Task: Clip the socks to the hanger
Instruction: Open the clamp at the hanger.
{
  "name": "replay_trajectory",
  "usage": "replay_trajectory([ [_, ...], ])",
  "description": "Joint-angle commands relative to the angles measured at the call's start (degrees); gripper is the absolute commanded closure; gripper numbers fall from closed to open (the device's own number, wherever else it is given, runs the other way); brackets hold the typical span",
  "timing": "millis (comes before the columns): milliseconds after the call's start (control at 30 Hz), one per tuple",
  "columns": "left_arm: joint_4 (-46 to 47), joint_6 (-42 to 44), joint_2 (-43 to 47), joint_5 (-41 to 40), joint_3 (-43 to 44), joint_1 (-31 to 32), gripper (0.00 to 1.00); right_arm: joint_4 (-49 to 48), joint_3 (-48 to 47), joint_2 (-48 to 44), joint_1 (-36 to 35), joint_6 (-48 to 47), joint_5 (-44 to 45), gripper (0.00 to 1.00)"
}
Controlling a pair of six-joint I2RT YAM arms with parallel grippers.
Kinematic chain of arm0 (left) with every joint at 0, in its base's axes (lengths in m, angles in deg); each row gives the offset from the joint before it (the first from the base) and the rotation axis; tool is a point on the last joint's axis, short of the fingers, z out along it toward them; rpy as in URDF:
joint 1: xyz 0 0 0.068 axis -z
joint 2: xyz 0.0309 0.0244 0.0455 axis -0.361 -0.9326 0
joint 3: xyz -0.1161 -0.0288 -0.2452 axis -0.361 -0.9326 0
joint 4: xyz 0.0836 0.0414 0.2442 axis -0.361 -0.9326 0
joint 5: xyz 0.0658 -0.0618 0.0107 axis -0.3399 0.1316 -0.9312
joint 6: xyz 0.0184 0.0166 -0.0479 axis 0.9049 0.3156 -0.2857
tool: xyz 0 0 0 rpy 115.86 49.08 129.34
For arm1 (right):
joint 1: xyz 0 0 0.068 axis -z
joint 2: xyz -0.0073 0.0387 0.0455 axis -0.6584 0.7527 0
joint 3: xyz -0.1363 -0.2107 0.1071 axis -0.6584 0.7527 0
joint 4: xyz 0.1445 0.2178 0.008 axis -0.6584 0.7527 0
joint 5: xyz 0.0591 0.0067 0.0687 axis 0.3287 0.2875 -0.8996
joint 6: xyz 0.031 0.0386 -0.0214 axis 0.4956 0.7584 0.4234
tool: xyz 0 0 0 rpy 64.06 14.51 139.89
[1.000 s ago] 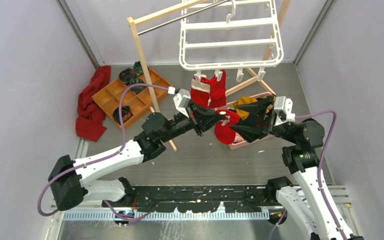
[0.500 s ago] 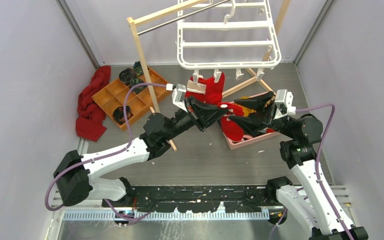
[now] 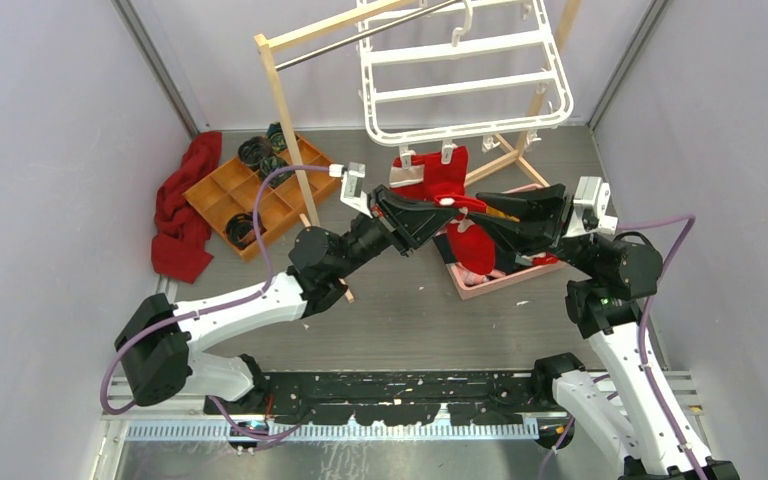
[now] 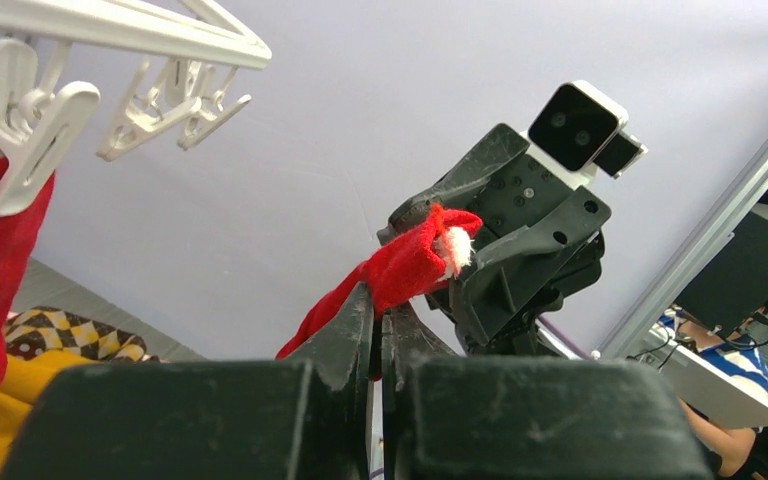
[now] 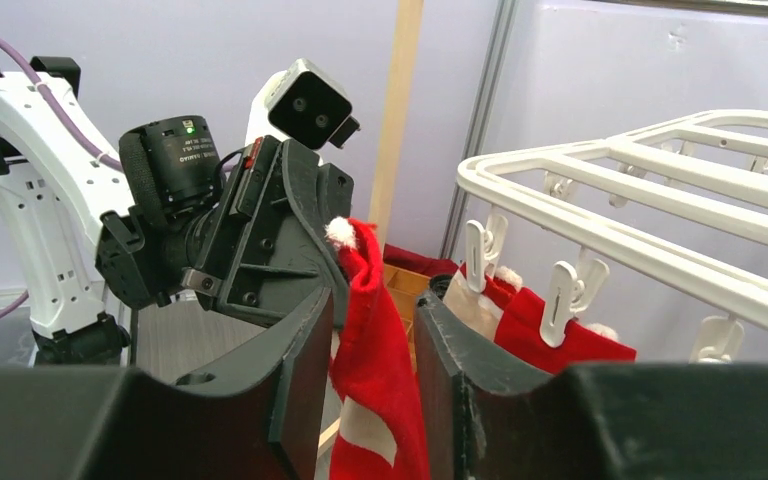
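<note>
Top external view: the wooden rack point(image 3: 281, 110) stands behind the left arm, which passes in front of it. The hanger point(image 3: 460, 127) hangs tilted from the rack's rod, and two socks point(image 3: 438, 176) already clipped to its near edge dangle just behind both grippers. The left gripper point(image 3: 448, 208) is clamped on the top of another red sock point(image 3: 468, 245). The right gripper point(image 5: 372, 335) has its fingers apart on either side of that sock. Below them, a pink basket point(image 3: 480, 290) holds mustard point(image 4: 0, 420) and checkered point(image 4: 60, 335) garments. The divided wooden tray point(image 3: 260, 195) at left holds dark rolled items point(image 3: 255, 152), with a dark red cloth point(image 3: 185, 205) beside it.
</note>
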Motion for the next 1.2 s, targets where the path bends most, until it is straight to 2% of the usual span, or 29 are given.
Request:
replay_trajectory([
  [0,5.7,-1.21,0.16,-1.15,2.93,0.13,1.0,-2.71,-1.85,-0.24,-0.28,0.8,0.63,0.58],
  [100,6.23,-1.72,0.05,-1.13,3.19,0.13,1.0,-2.27,-1.62,-0.4,-0.34,0.4,0.73,0.51],
  [300,7.18,-3.05,-0.82,-0.67,4.04,0.13,1.0,-3.19,-1.93,-0.05,-0.27,0.29,1.61,0.54],
  [633,7.45,-3.61,-2.11,-0.47,4.68,0.11,1.0,-5.16,-2.81,0.71,-0.32,0.99,1.81,0.81],
  [733,7.41,-3.61,-2.66,-0.43,5.01,0.13,1.0,-5.05,-2.76,0.58,-0.33,1.15,1.36,0.96],
  [800,6.61,-3.28,-2.63,-0.47,5.05,0.09,0.99,-4.28,-2.62,0.3,-0.32,1.19,1.42,0.99],
  [933,2.86,0.8,-0.43,-0.56,3.66,-0.09,0.69,3.5,-2.36,-1.87,0.3,-2.37,2.32,0.99],
  [1033,-4.69,7.31,3.97,-0.52,1.67,-0.51,0.47,17.2,-2.9,-5.34,0.46,-13.3,5.09,0.99],
  [1100,-11.88,14.6,6.75,-0.25,1.49,-0.65,0.36,26.35,-3.33,-7.68,0.46,-22.18,7.39,0.99],
  [1167,-19.1,21.15,8.78,0.39,2.39,-0.66,0.3,33.28,-3.5,-9.86,0.46,-27.52,10.27,0.99],
])
